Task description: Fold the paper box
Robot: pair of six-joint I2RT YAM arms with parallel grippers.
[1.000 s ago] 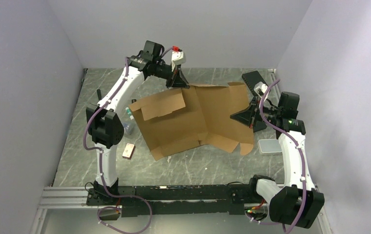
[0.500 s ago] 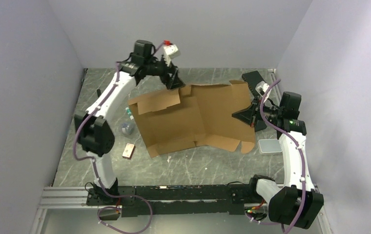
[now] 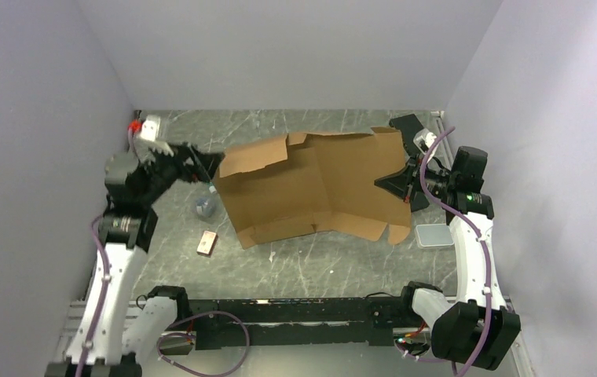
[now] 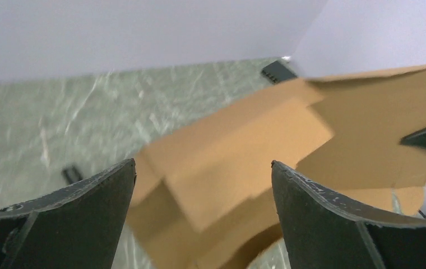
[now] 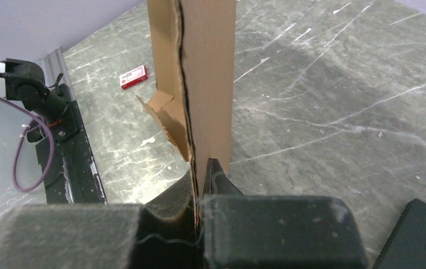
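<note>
Right gripper (image 5: 199, 171) pinched the paper box (image 3: 295, 192) at its right edge, cardboard mostly cut off. Left gripper (image 4: 202, 165) gaped wide, seemingly empty, box blurred beyond.

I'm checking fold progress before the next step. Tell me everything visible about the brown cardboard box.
The plain brown corrugated cardboard box is held up mostly unfolded over the marbled grey table, creased, flaps spread, its far-left flap lifted. The right gripper is shut on its right edge; the open left gripper hovers beside its left edge.
</note>
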